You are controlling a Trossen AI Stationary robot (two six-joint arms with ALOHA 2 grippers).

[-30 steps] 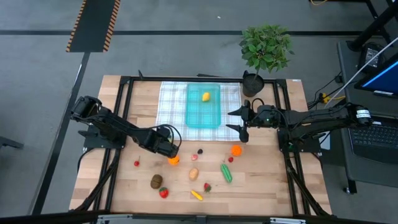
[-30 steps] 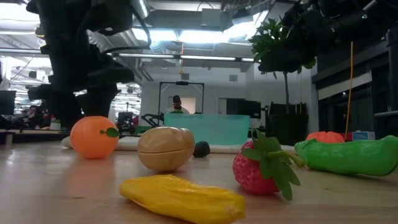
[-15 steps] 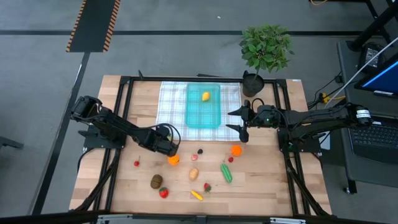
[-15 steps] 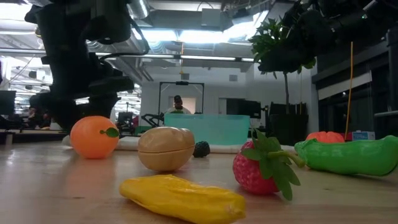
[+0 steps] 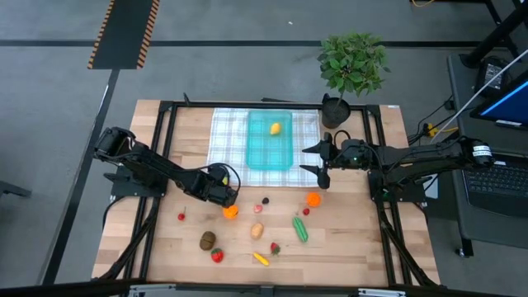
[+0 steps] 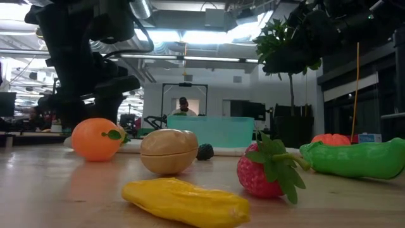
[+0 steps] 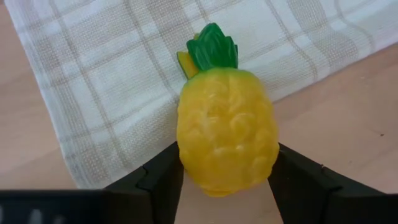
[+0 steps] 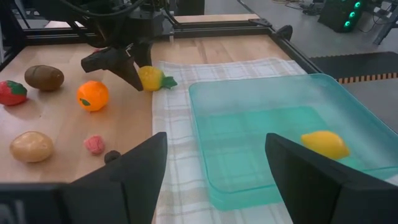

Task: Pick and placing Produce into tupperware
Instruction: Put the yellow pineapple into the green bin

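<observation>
The left jaws are closed on a small yellow pineapple, held over the edge of the checked cloth on the desk. The tupperware lies just beyond it, a lemon inside. The right jaws hang wide open and empty over the tupperware's near edge.

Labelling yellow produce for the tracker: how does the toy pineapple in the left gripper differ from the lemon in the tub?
The pineapple has a green leafy crown; the lemon is plain yellow. The pineapple sits between the left gripper's fingers, at the edge of the checked cloth; the lemon lies free. The lemon is already inside the teal tupperware; the pineapple is outside it. Both are small yellow toy fruits.
</observation>
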